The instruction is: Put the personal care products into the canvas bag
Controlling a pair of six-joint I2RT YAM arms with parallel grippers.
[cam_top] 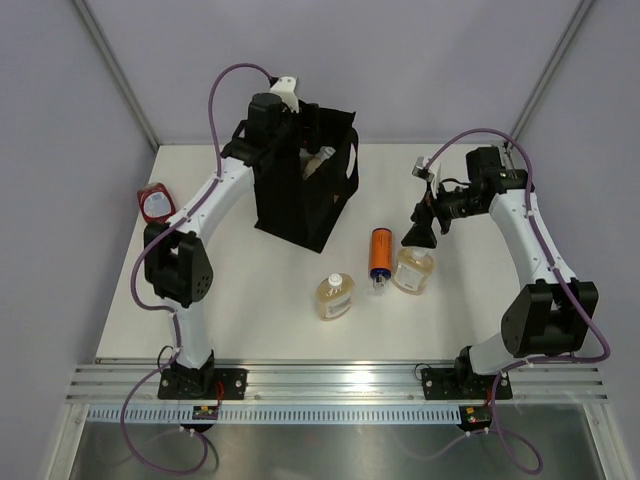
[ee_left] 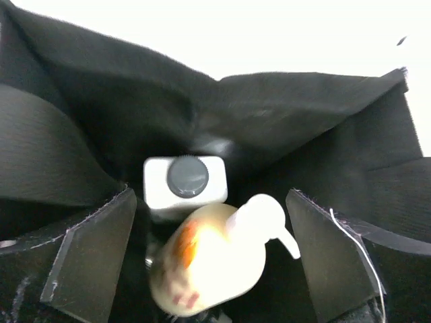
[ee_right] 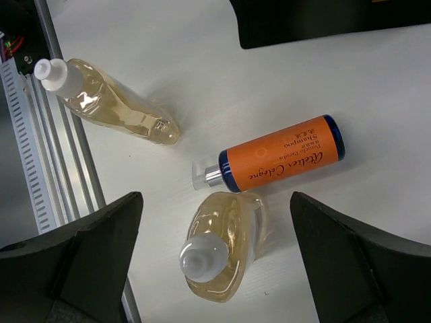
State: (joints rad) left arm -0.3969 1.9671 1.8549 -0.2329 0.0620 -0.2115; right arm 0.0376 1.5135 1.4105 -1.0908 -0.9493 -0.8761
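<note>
Your left gripper (ee_left: pixel 212 259) hangs over the open mouth of the black bag (cam_top: pixel 300 205), which stands upright toward the far side of the table (cam_top: pixel 250 300), a little left of centre; its fingers (ee_left: pixel 94 262) are spread wide and hold nothing. Between them, down inside the bag, lies a cream pump bottle (ee_left: pixel 202 269), with a gap showing on either side of it; its outline is blurred, so you cannot tell whether it has settled. Just beyond it in the bag sits a white container (ee_left: pixel 185 180) with a round grey cap. Your right gripper (ee_right: pixel 215 202) hovers above the table to the right of the bag, its jaws also wide and empty; directly beneath it stands an amber bottle (ee_right: pixel 219 252) with its white cap facing up at the wrist camera. An orange bottle (ee_right: pixel 283 155) lies on its side just beside that one, its clear cap end close to the amber bottle's shoulder. A second amber bottle (cam_top: pixel 335 297) sits apart from the pair, to their left and nearer the arm bases. A red container (cam_top: pixel 155 202) rests at the far left edge of the table, close by the left arm's elbow and well away from the bag.
</note>
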